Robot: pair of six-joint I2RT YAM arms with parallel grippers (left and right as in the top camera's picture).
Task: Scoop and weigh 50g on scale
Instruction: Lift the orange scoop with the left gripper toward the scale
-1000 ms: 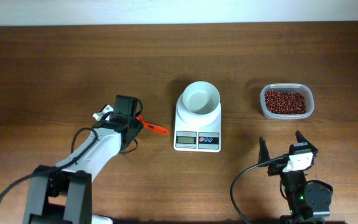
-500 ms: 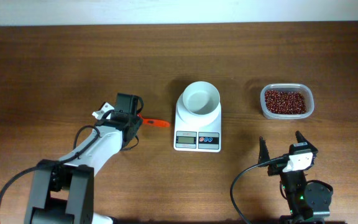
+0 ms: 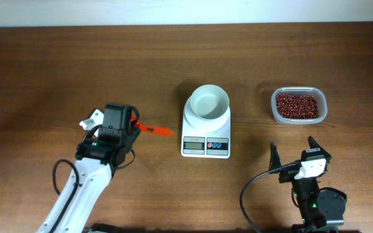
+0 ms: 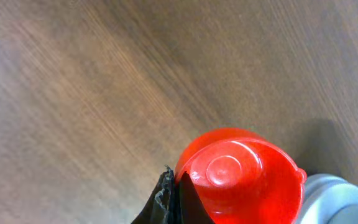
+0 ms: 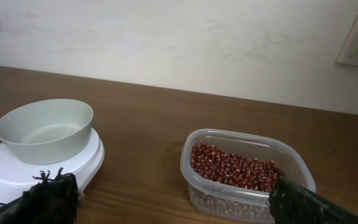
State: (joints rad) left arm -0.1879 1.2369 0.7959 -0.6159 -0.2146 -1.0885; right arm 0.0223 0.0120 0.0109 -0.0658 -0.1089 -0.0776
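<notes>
Soft, even light falls from above on the brown desk [image 3: 173, 58], and the shadows are faint. Its left side looks a bit darker. Up close, the red scoop [image 4: 238, 174] is shiny, with a dim shadow to its right. The right claw [image 5: 169, 186] looks dark and fuzzy in the bottom corners. The wall [image 5: 166, 37] is bright.

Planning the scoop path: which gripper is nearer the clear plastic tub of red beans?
Right. The right gripper sits just in front of the tub; the left gripper is far across, beyond the white scale.
</notes>
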